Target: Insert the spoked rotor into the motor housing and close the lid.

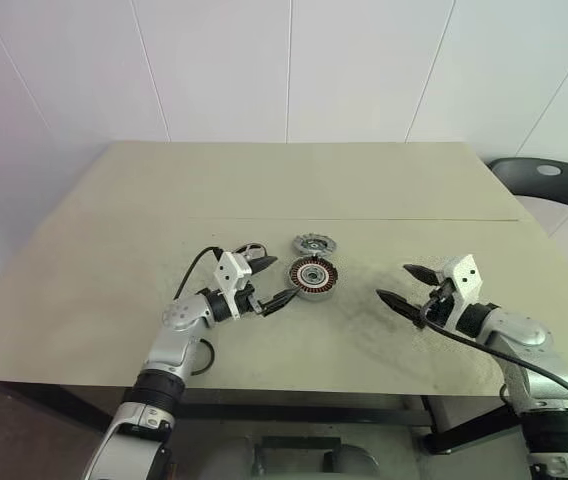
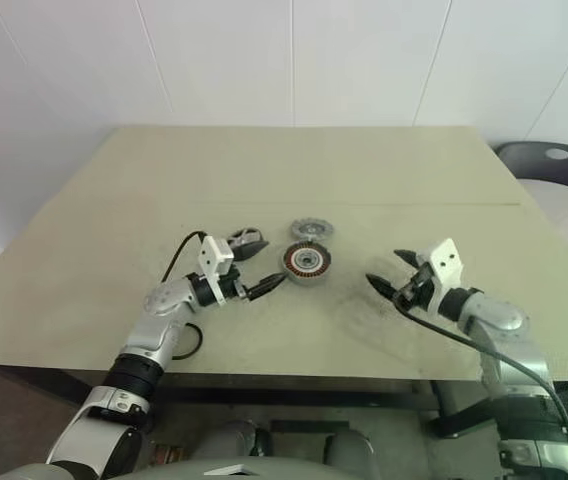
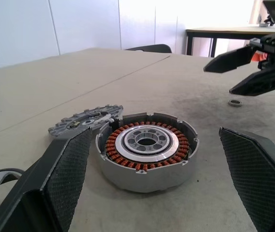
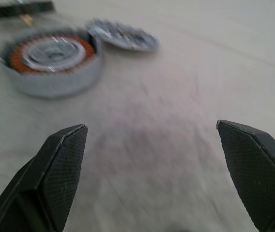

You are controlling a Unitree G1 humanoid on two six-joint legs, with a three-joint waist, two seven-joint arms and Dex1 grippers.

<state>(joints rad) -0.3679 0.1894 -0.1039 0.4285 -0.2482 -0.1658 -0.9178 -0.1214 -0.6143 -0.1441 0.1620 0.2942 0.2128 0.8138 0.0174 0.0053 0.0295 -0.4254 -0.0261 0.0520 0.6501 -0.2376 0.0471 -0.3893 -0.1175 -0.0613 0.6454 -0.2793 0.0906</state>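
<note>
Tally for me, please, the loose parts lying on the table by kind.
Motor housing: 1
Spoked rotor: 1
Lid: 1
Small washer: 1
Total: 4

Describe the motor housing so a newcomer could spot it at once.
On the beige table, look between the two grippers, close to the left gripper. The motor housing is the thick silver-rimmed puck, the one with copper windings; the flatter grey lid lies just behind it.
</note>
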